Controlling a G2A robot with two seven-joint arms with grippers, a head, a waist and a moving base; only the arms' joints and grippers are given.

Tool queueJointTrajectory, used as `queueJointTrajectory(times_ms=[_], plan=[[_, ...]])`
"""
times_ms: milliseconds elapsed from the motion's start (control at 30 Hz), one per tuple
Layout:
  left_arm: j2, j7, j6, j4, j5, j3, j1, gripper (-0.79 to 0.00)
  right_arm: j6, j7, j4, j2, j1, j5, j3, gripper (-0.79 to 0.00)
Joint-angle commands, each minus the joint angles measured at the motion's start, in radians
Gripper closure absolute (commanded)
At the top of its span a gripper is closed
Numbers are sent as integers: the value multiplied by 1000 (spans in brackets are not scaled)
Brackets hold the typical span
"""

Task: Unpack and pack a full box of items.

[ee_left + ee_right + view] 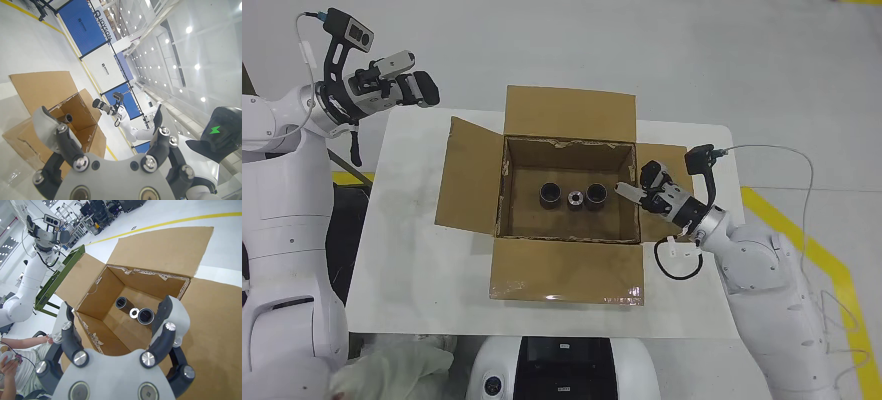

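- The right pincer (637, 186) hangs over the near rim of the box (562, 270), jaws apart and holding nothing. The left pincer (420, 80), also spread and empty, is raised well away past the box's far corner.
- Three items stand on the box floor, below and ahead of the right pincer. A dark cylinder (145, 316) is nearest, a pale ring-topped piece (133, 312) is just beside it, and a second dark cylinder (121, 302) is farthest.
- The step looks like unpacking, and the nearest cylinder is the sensible first pick.
- The pincer needs a straight descent, clear of the cardboard wall beneath it and without nudging the ring-topped piece.
- The cylinder should rise vertically before it swings out to the surface (412, 260).
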Motion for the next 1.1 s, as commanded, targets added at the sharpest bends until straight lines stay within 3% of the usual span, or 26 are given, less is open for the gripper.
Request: queueJointTrajectory(times_ms=[0, 467, 1067], plan=[[0, 0, 0, 0, 0, 0, 0, -785, 4, -3, 2, 0, -3, 7, 0, -785], [0, 0, 0, 0, 0, 0, 0, -785, 68, 158, -47, 28, -115, 365, 168, -785], [0, 0, 0, 0, 0, 0, 0, -785, 93, 181, 136, 53, -135, 578, 327, -785]])
